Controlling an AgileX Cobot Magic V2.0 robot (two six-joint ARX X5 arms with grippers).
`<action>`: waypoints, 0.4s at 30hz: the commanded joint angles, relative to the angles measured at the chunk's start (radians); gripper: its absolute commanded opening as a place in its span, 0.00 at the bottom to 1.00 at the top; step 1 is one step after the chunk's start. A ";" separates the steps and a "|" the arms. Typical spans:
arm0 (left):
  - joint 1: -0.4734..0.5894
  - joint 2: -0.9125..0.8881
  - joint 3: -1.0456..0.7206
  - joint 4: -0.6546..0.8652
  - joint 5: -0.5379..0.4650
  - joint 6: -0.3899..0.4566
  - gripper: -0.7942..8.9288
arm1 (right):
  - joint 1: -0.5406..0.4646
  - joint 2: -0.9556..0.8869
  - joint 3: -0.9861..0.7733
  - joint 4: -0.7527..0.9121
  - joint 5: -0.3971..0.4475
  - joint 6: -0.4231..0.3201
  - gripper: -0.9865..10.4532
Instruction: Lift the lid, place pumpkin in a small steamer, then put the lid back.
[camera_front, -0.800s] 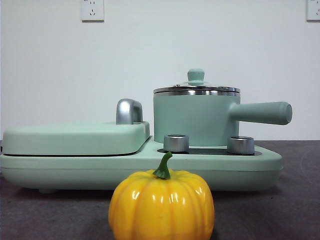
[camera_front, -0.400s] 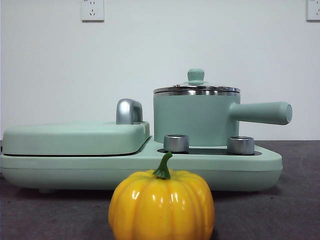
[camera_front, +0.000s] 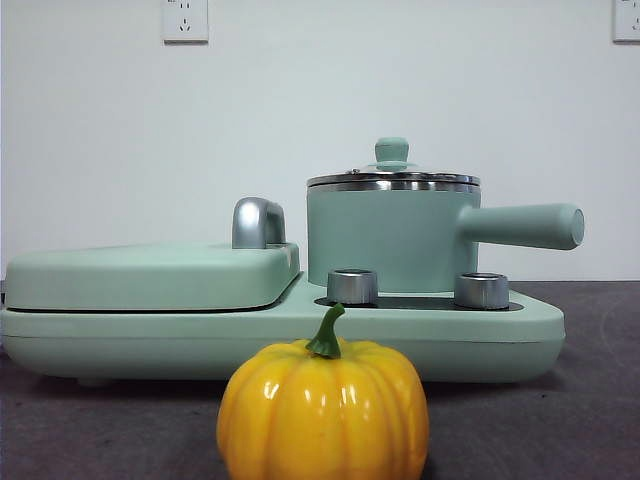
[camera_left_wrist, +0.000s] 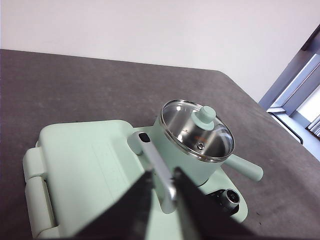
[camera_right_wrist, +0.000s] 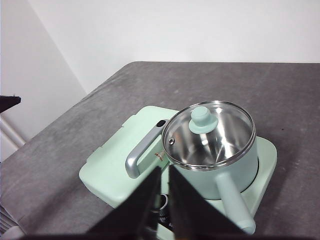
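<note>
Pumpkin, a small glossy yellow-orange ribbed one (camera_front: 323, 412) with a short curved green stem, stands on the dark grey table (camera_front: 560, 425) at the bottom centre of the front view, just in front of the mint-green cooker base (camera_front: 280, 338) and apart from it. On the right half of that base sits the small steamer, a mint-green cylindrical pot (camera_front: 385, 240) with a steel rim and a long straight handle pointing toward the right of the frame. Its round clear glass lid (camera_front: 392, 178) with a steel rim and a small mint-green knob rests closed on the pot; through the glass, the wrist views show a shiny steel interior. Two steel dials (camera_front: 352, 286) stand on the base in front of the pot. The left half of the frame holds the wide flat mint-green hinged cover (camera_front: 150, 275), shut, with its chrome handle (camera_front: 257, 222) rising beside the pot. Neither arm appears in the front view. In the left wrist view, the left gripper (camera_left_wrist: 161, 180) hangs high above the cooker with its two black jaws a little apart, nothing between them. In the right wrist view, the right gripper (camera_right_wrist: 164, 175) likewise hangs above the pot, its jaws almost together and holding nothing.
</note>
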 joint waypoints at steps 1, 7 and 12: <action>-0.002 0.003 0.020 0.009 0.006 0.011 0.38 | 0.000 0.004 0.013 0.007 -0.003 -0.011 0.23; -0.003 0.012 0.021 0.010 0.006 0.010 0.57 | 0.000 0.004 0.013 0.007 -0.003 -0.011 0.48; -0.030 0.053 0.030 0.014 0.006 0.009 0.61 | 0.000 0.004 0.013 0.006 -0.003 -0.011 0.50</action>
